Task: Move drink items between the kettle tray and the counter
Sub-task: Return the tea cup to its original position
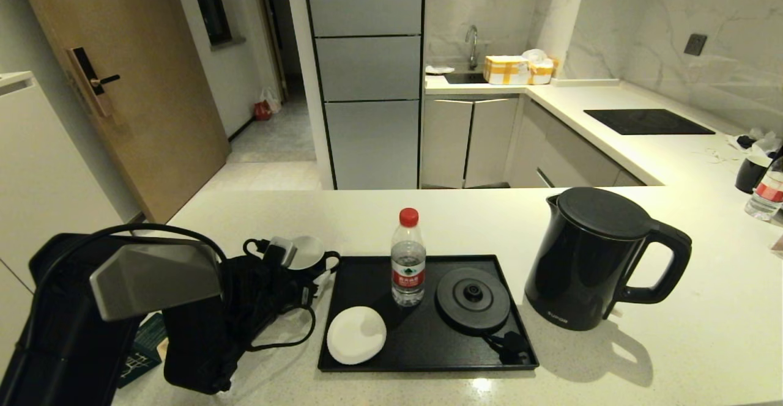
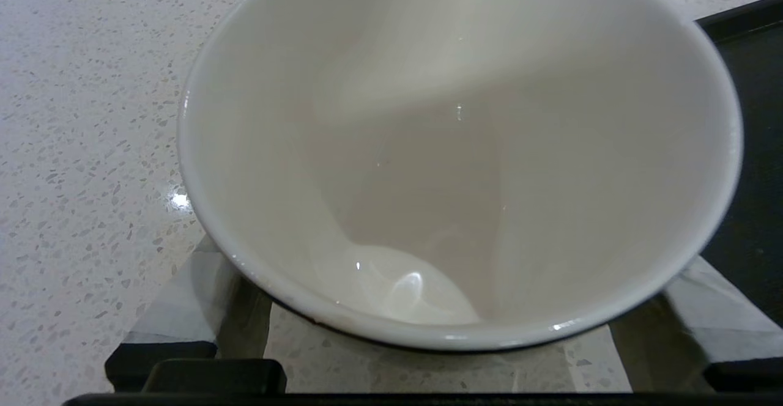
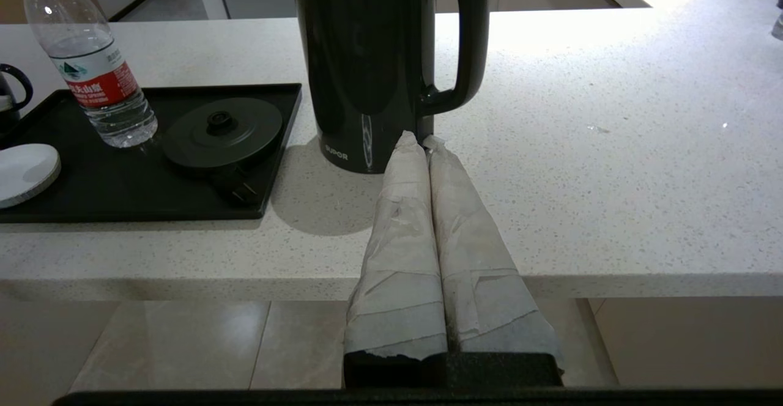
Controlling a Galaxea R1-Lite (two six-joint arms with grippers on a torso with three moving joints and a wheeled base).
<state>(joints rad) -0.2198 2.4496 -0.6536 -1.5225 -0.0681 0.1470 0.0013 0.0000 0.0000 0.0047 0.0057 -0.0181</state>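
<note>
My left gripper (image 1: 301, 260) is shut on the black mug (image 1: 308, 252), which is over the counter (image 1: 673, 345) just left of the kettle tray (image 1: 428, 348). In the left wrist view the mug's white inside (image 2: 459, 149) fills the picture, with taped fingers (image 2: 183, 308) against both its sides. The red-capped bottle (image 1: 408, 265) stands upright on the tray. The black kettle (image 1: 596, 259) stands on the counter right of the tray. My right gripper (image 3: 422, 140) is shut and empty, off the counter's near edge and pointing at the kettle (image 3: 367, 63).
On the tray lie the round black kettle base disc (image 1: 472, 299) with its plug and a white round pad (image 1: 356, 334). A second mug (image 1: 751, 173) and bottle (image 1: 766, 195) stand at the far right. A black hob panel (image 1: 648, 121) lies further back.
</note>
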